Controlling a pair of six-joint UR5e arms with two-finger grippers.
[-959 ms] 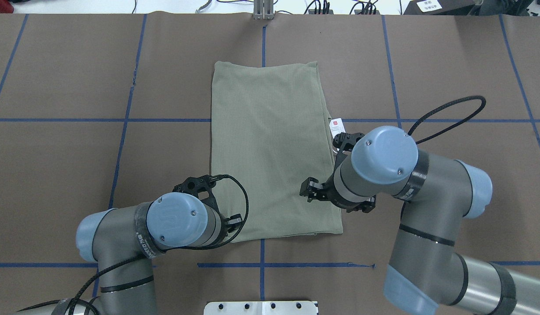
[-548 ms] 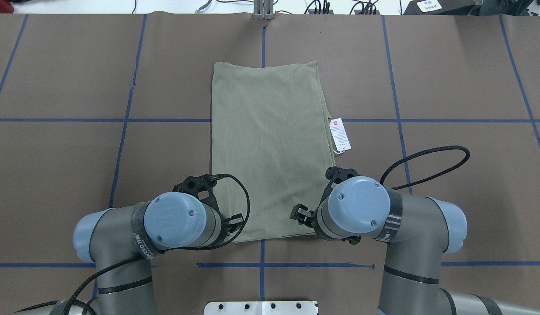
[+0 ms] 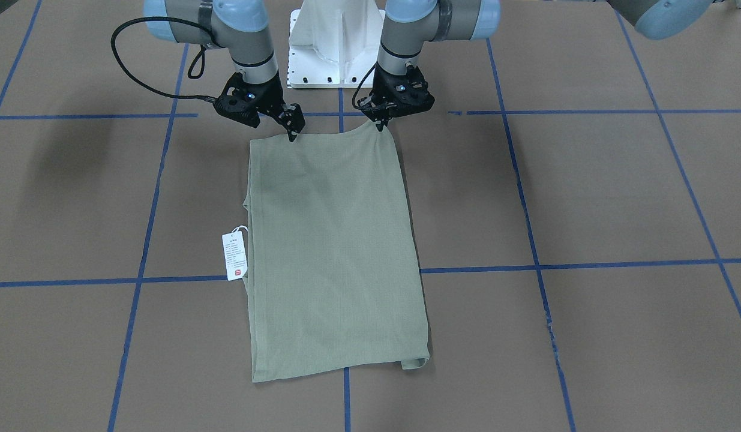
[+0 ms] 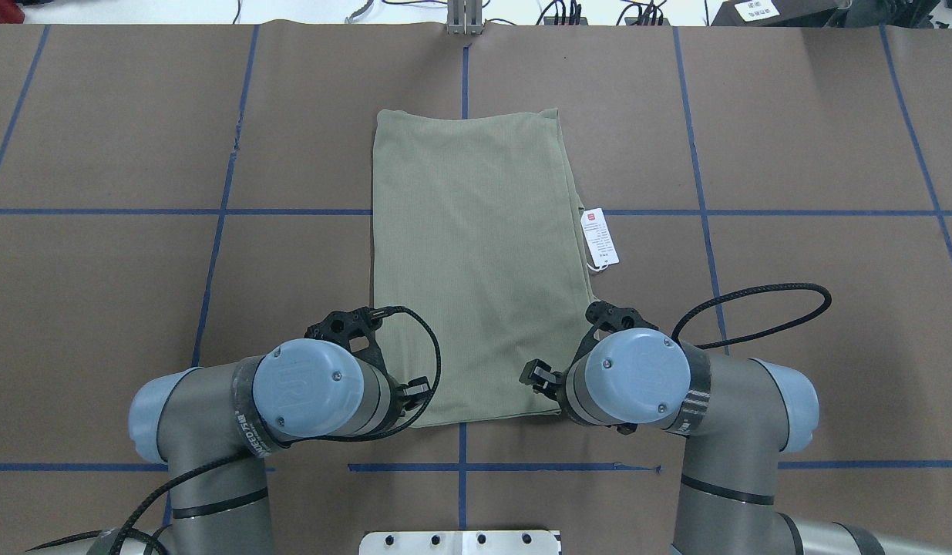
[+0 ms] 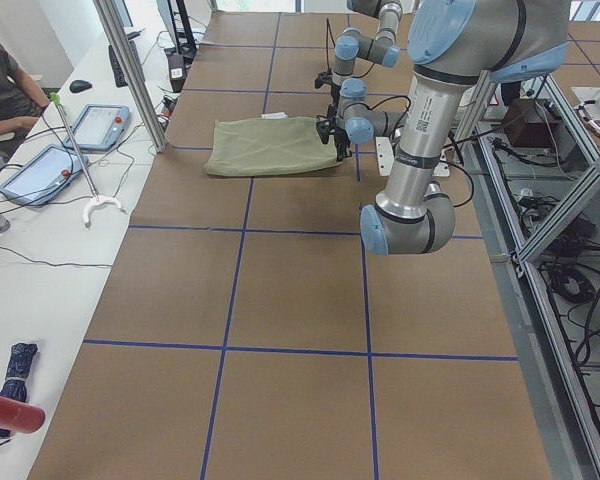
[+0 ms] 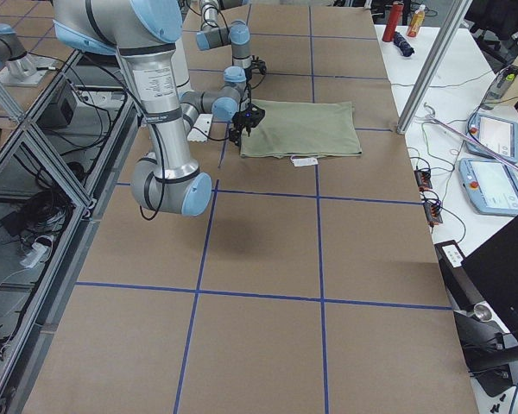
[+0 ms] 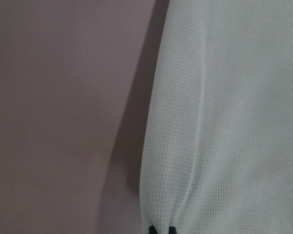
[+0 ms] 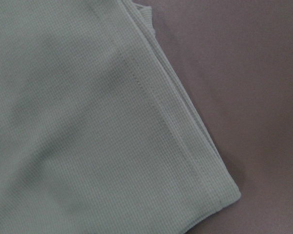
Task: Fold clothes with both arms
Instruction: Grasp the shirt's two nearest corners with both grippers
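Note:
The sage-green shirt (image 4: 476, 254) lies flat on the brown table as a long folded rectangle, its white hang tag (image 4: 600, 239) sticking out from the robot's-right edge. My left gripper (image 3: 379, 125) is shut on the near left corner of the shirt and pulls it up into a small peak. The left wrist view shows the cloth (image 7: 224, 122) gathered between the fingertips (image 7: 153, 229). My right gripper (image 3: 293, 133) hangs open just over the near right corner, and the right wrist view shows that layered corner (image 8: 219, 190) with no finger on it.
The white pedestal base (image 4: 460, 542) sits just behind the near edge of the shirt. Blue tape lines (image 4: 213, 254) grid the table. A metal post (image 4: 464, 19) stands at the far edge. Tablets (image 5: 100, 125) lie on the side bench.
My right arm has swung back from the shirt's right edge beside the tag to the near right corner. The left arm and the shirt have stayed put.

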